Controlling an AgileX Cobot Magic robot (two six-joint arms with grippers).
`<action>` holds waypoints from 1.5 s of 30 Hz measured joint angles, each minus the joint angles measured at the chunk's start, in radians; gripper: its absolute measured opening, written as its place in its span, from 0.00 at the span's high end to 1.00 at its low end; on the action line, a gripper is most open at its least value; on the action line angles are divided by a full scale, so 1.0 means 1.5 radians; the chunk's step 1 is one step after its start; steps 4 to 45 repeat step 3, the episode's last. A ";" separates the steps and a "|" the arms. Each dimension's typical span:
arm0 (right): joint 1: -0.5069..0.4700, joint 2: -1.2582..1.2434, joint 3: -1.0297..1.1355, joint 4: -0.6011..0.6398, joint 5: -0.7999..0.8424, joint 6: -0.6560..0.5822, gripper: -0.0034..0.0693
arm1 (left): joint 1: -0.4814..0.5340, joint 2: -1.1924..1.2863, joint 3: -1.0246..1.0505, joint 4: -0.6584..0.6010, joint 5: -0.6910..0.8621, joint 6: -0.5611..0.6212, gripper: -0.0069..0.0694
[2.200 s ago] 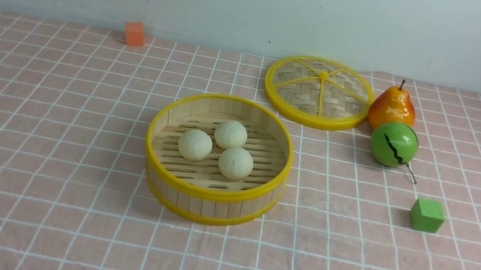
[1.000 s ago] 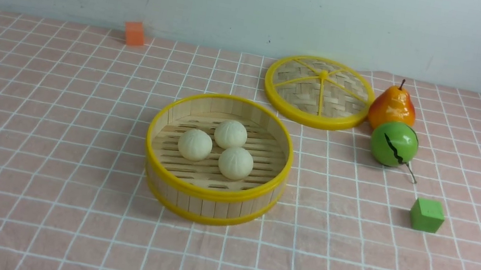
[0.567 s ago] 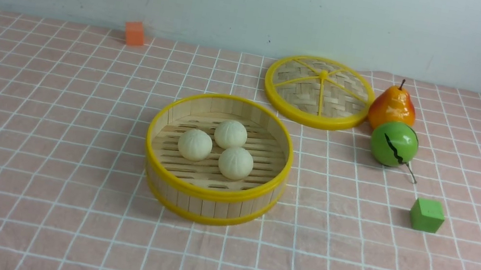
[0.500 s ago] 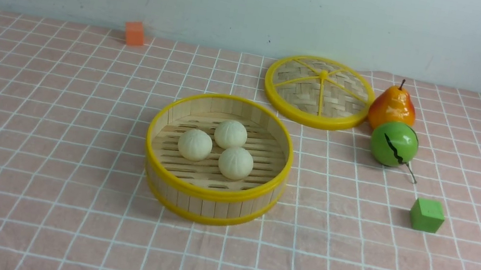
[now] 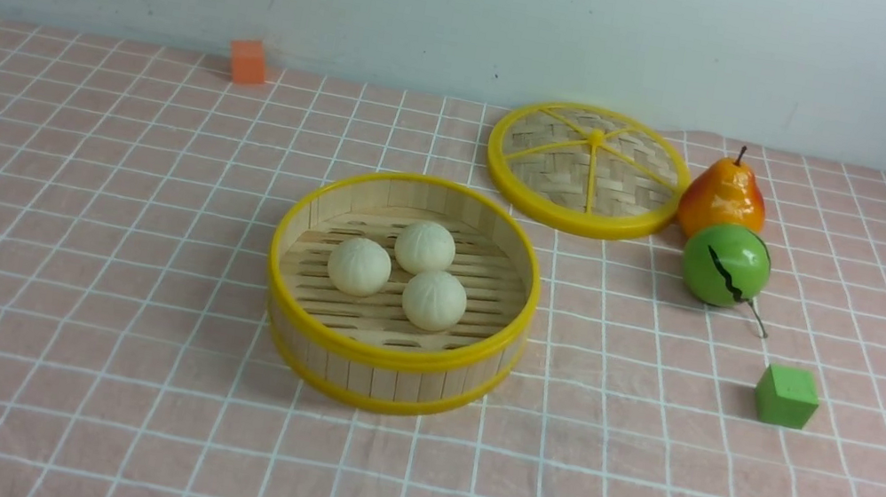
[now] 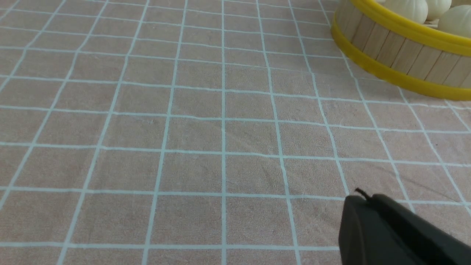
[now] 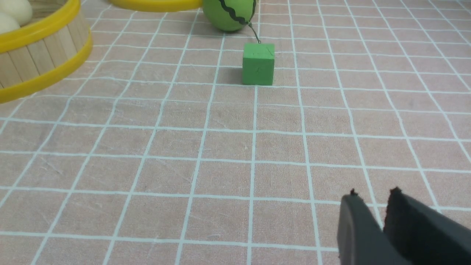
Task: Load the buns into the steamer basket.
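Item: the buns, three. One [image 5: 359, 266], one [image 5: 425, 247], one [image 5: 434, 300]: all lie on the slatted floor of the steamer basket [image 5: 389, 355], close together near its middle, none on the desk [image 5: 93, 244].

Item: my left hand [image 6: 362, 200]. Low over bare cloth, near the basket's outer wall but apart from it. Tips pressed together, nothing between them.

Item: my right hand [image 7: 373, 195]. Low over the cloth, well apart from the green cube [image 7: 258, 64]. Tips nearly together with a thin gap, empty.

Item: bystanders. Woven lid [image 5: 587, 169], pear [image 5: 723, 198], green ball [image 5: 726, 264], orange cube [image 5: 247, 61]. None of these is mine to move.

Step in hand: by my judgement the loading is complete; neither hand shows in the front view, which reads as parked.

Next move: I judge none is called for beyond keeping both hands clear of the basket, lest a nudge tip a bun out.
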 joint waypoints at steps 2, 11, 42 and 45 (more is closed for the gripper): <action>0.000 0.000 0.000 0.000 0.000 0.000 0.77 | 0.000 0.000 0.000 0.000 0.000 0.000 0.91; 0.000 0.000 0.000 0.000 0.000 0.000 0.77 | 0.000 0.000 0.000 0.000 0.000 0.000 0.91; 0.000 0.000 0.000 0.000 0.000 0.000 0.77 | 0.000 0.000 0.000 0.000 0.000 0.000 0.91; 0.000 0.000 0.000 0.000 0.000 0.000 0.77 | 0.000 0.000 0.000 0.000 0.000 0.000 0.91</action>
